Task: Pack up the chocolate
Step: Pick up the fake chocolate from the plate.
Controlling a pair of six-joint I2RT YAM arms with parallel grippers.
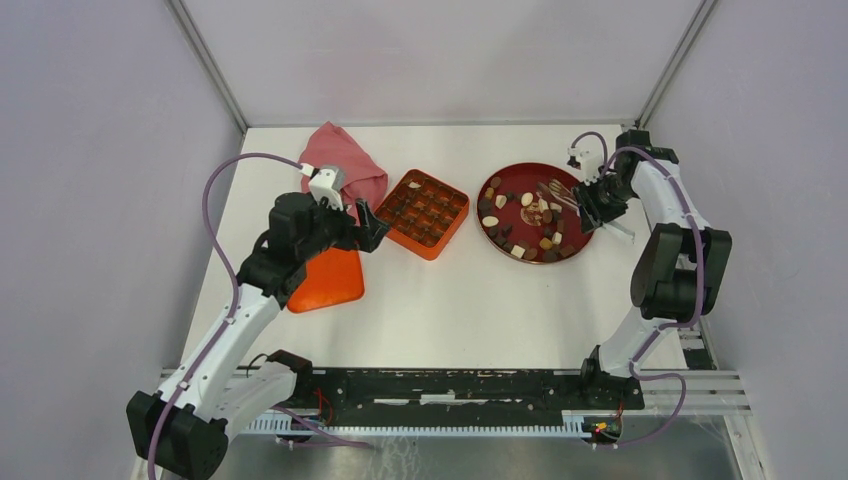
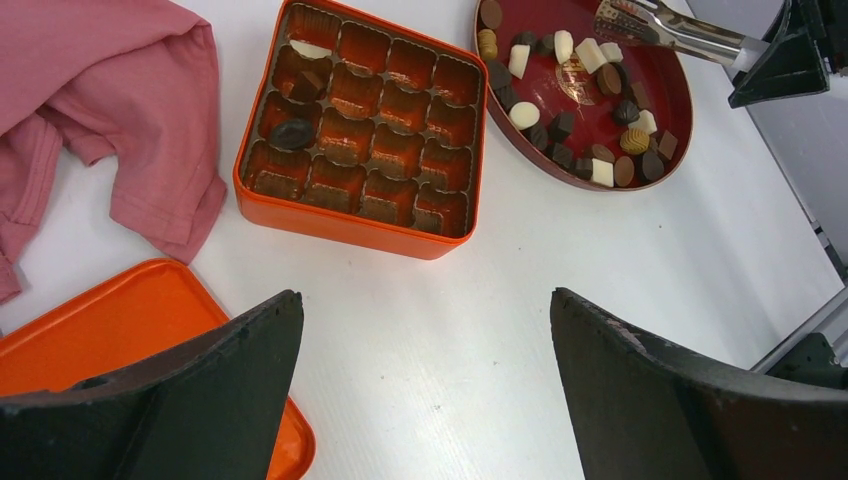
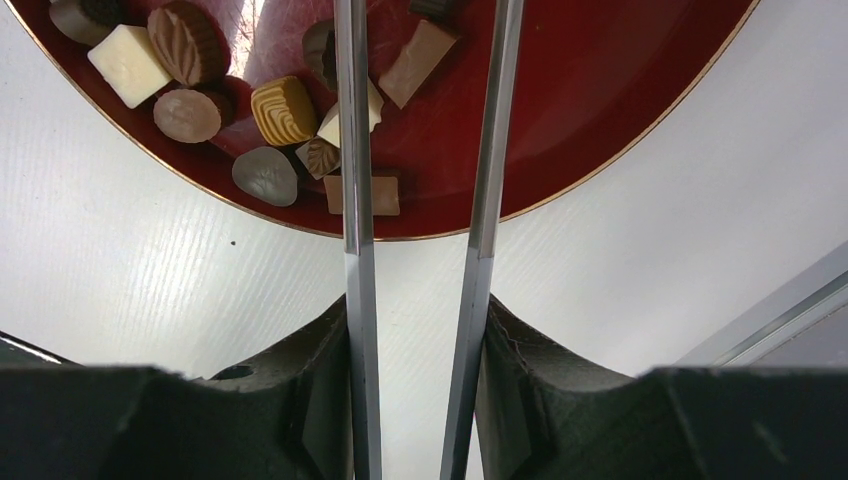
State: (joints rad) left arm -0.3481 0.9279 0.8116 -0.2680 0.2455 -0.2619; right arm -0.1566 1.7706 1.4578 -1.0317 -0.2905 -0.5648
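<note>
Right gripper (image 3: 415,330) clamps narrowly parted, apparently empty tongs (image 3: 355,150) over the plate (image 3: 620,100) of chocolate (image 3: 283,108), poised to pick. At the plate's nine o'clock sits the box (image 1: 423,213), with the left gripper (image 2: 425,300) spread wide beside it, likely to steady it.

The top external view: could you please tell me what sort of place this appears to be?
Most likely a robotics lab test cell: plain grey enclosure walls, a white table, and a left arm and right arm bolted to a black rail.

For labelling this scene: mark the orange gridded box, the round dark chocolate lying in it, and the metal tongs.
orange gridded box (image 2: 350,226): left wrist view, near outer wall.
round dark chocolate (image 2: 292,133): left wrist view, its top face.
metal tongs (image 3: 355,250): right wrist view, left blade.
</note>
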